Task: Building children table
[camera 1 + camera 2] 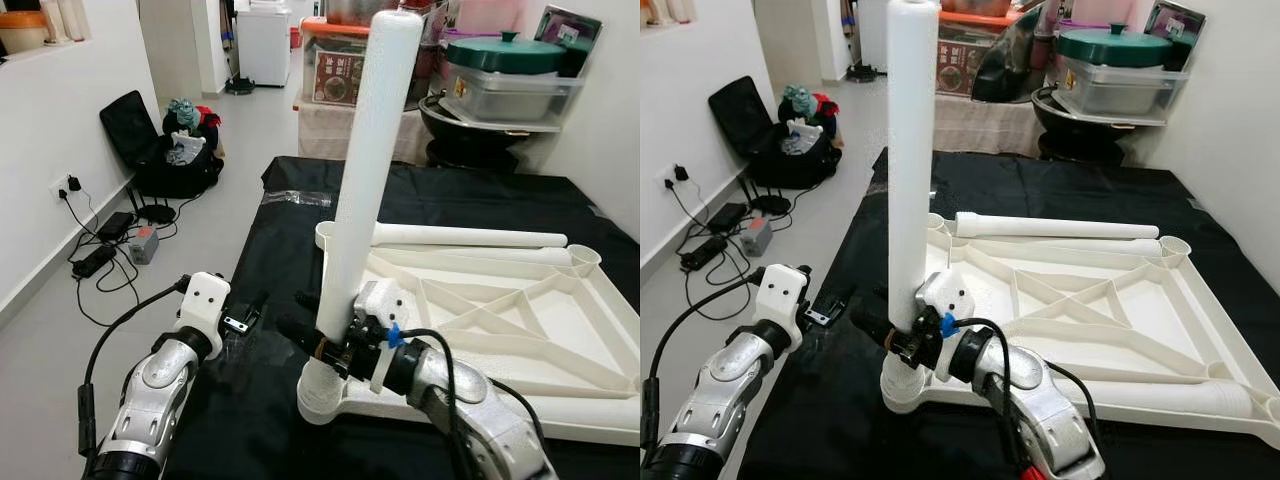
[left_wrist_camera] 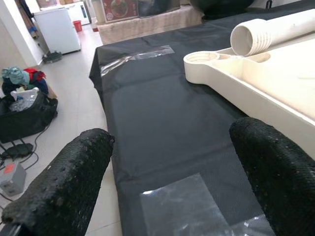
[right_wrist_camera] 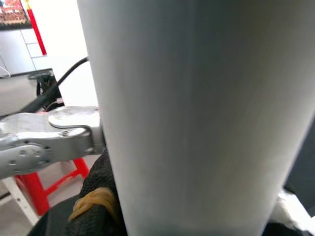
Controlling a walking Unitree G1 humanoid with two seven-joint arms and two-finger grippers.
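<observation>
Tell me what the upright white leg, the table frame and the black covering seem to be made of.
Upright white cylindrical leg held by the right pincer: likely moulded plastic, matte, faintly textured. Upturned cream table frame: apparently the same plastic, with moulded ribs and corner sockets. Black covering: seemingly woven fabric, dull with a fine weave.

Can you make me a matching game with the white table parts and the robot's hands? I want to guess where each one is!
Things:
1. upright table leg
2. loose table legs
3. left gripper
4. right gripper

Where or how:
A. open, over the black cloth
B. standing in a corner socket of the upside-down tabletop
C. shut on the standing leg, near its bottom
D. lying flat along the tabletop's far edge

Pairs: 1-B, 2-D, 3-A, 4-C
</observation>
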